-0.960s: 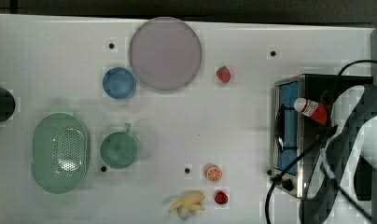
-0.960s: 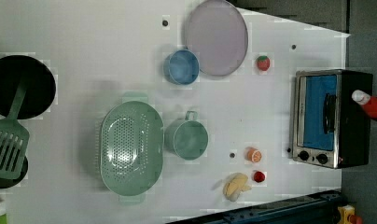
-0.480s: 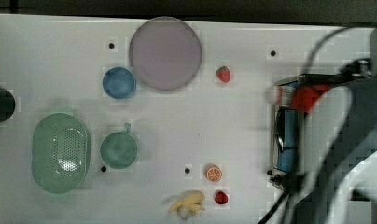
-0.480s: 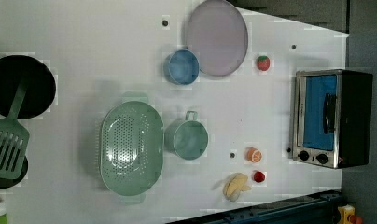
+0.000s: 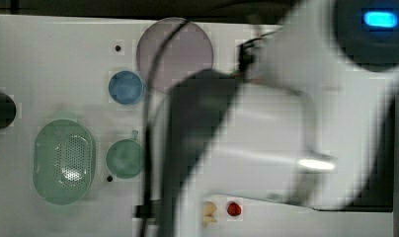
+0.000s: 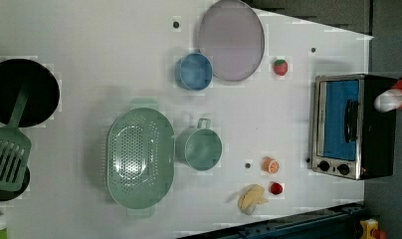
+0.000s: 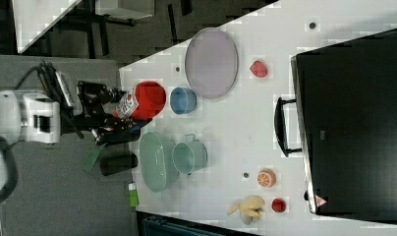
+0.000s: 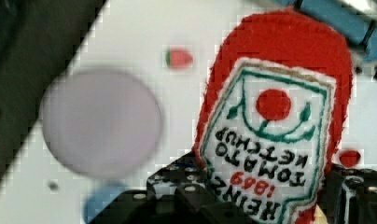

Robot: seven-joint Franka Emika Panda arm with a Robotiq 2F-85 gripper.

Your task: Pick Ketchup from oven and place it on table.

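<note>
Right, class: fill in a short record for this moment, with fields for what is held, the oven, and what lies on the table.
held: Ketchup in the gripper, lifted off the oven
oven: oven at the left view's right, door closed
dishes: pink plate, blue bowl, green colander, green cup
toy food: strawberry, orange slice, banana

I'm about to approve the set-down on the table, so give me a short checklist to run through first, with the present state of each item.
1. Ketchup held in the gripper: ok, black fingers clamp its label end in the wrist view.
2. Ketchup off the oven: ok.
3. Bottle above the table: ok, held high in the air.
4. Bare table nearby for a landing: ok, white surface shows around the blue bowl.
5. Bottle apart from the pink plate: ok.
</note>
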